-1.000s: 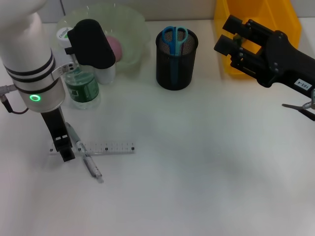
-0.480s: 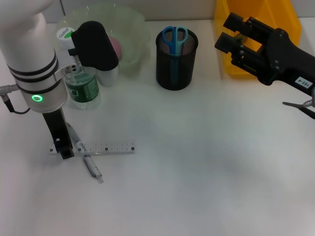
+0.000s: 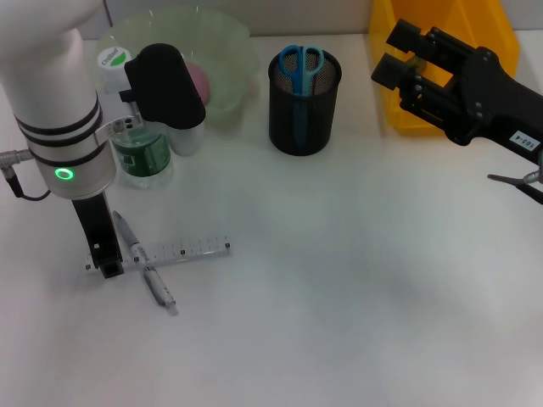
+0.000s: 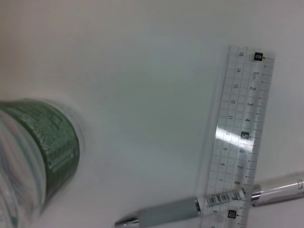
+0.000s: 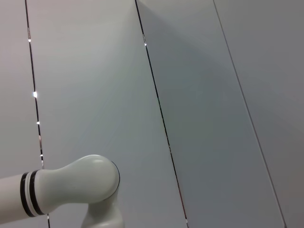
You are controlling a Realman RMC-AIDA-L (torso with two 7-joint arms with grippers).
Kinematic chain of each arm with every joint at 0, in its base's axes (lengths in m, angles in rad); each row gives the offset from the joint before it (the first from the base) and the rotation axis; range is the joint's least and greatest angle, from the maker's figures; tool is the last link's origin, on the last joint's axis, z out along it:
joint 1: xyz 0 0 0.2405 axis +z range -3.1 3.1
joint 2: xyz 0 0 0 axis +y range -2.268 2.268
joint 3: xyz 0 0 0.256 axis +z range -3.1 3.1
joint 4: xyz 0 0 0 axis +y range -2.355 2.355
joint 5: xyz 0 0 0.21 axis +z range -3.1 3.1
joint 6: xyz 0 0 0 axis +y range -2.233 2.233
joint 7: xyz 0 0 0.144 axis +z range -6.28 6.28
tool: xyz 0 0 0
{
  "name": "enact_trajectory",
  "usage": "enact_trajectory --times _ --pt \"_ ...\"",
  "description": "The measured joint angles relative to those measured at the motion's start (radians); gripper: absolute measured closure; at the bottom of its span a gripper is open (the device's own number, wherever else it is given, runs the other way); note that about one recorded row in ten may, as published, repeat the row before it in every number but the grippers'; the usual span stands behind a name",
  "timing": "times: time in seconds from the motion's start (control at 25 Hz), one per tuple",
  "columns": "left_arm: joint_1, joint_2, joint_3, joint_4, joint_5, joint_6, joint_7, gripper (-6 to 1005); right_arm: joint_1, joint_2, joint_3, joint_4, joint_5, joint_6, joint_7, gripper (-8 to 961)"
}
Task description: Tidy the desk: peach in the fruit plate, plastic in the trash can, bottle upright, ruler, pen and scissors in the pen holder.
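Note:
My left gripper [image 3: 103, 264] is down on the table, closing on the left end of the clear ruler [image 3: 174, 251] [image 4: 240, 142]. A grey pen [image 3: 144, 271] [image 4: 171, 213] lies across that end of the ruler. Just behind stands the bottle [image 3: 140, 154] [image 4: 33, 152], upright, with a green label. The pink peach [image 3: 198, 80] rests in the pale green fruit plate [image 3: 229, 42]. Blue scissors [image 3: 301, 64] stand in the black mesh pen holder [image 3: 301, 123]. My right gripper [image 3: 393, 58] hangs open and empty in front of the yellow trash can [image 3: 441, 25]. The plastic is out of view.
The bottle's white cap with a green logo shows beside the fruit plate. My right forearm [image 3: 484, 97] reaches in from the right edge, above the table.
The ruler has swung: its right end now sits farther back than before, while its left end stays at my left gripper. The right arm has barely moved.

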Motion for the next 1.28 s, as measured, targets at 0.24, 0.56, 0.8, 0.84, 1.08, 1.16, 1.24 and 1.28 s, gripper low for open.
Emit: enact_trajectory --times 0.24,0.56,0.8,0.84,1.08,1.16,1.24,1.28 --pt "0.0 0.0 0.003 0.0 -0.001 0.0 0.0 572 0.0 0.0 0.0 0.0 0.0 -0.001 0.0 345" --pt "-0.003 0.0 0.004 0.0 -0.002 0.001 -0.001 655 0.0 0.0 0.0 0.0 0.0 -0.004 0.0 344" --pt "-0.003 0.0 0.009 0.003 -0.002 0.002 -0.002 723 -0.001 0.0 0.0 0.0 0.001 -0.004 0.0 344" --pt "-0.003 0.0 0.01 0.007 -0.002 0.003 -0.005 732 -0.001 0.0 0.0 0.0 0.001 -0.004 0.0 344" --pt "-0.003 0.0 0.015 0.011 -0.002 0.004 -0.01 754 -0.002 0.0 0.0 0.001 0.002 0.0 0.0 345" --pt "-0.003 0.0 0.015 0.011 -0.001 0.004 -0.01 762 -0.002 0.0 0.0 0.001 0.002 0.0 0.0 345" --pt "-0.003 0.0 0.015 0.012 -0.001 0.006 -0.011 769 -0.002 0.0 0.001 0.001 0.002 0.0 0.0 345" --pt "-0.003 0.0 0.013 0.016 -0.001 0.011 -0.012 773 -0.002 0.0 0.001 0.0 0.002 0.001 0.0 345"
